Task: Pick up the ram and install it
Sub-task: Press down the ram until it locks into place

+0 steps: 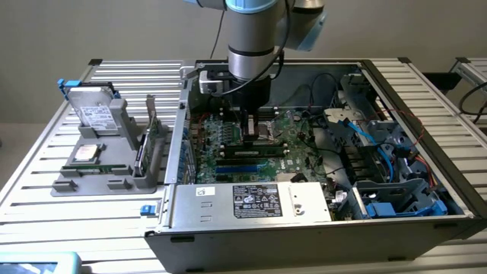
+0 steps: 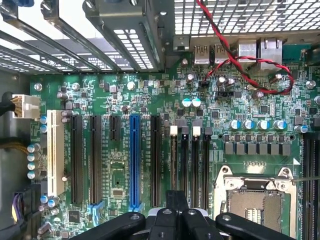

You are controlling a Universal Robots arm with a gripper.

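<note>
Standing slotted, ram near fingers

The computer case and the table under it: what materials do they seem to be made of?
The computer case looks like bare sheet metal, dull grey, with thin folded edges. The table appears to be aluminium profile: silvery, matte, with parallel slots along its top.

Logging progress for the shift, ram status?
Claw low over motherboard, inside case. Ram stands in a slot close by. Nothing between them.
</note>
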